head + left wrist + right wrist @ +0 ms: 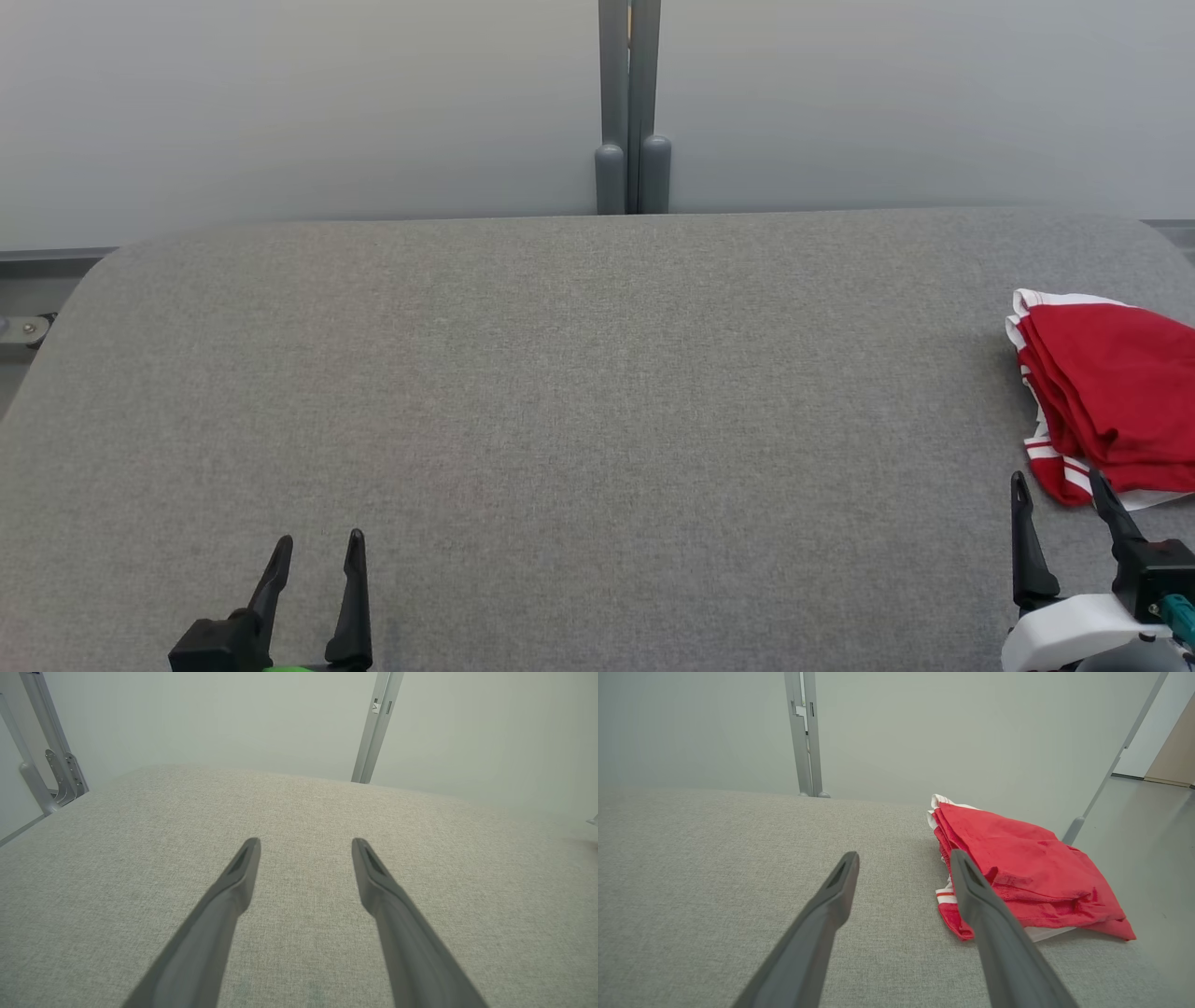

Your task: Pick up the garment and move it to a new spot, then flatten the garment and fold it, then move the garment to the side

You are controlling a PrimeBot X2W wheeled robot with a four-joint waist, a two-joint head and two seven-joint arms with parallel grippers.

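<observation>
A folded red garment [1111,392] with white trim lies at the right edge of the grey table [579,392]; in the right wrist view the garment [1017,868] sits just past and right of my right fingers. My right gripper [1060,483] is open at the lower right, just short of the garment's near corner, holding nothing; its open tips [903,858] frame bare table. My left gripper [317,543] stands open at the lower left over bare fabric, far from the garment, and its tips [306,844] are apart with nothing between them.
A grey post [630,103] rises behind the table's far edge against a pale wall. The table's right edge drops to the floor [1148,849] beside the garment. A metal bracket [65,772] stands off the far left corner.
</observation>
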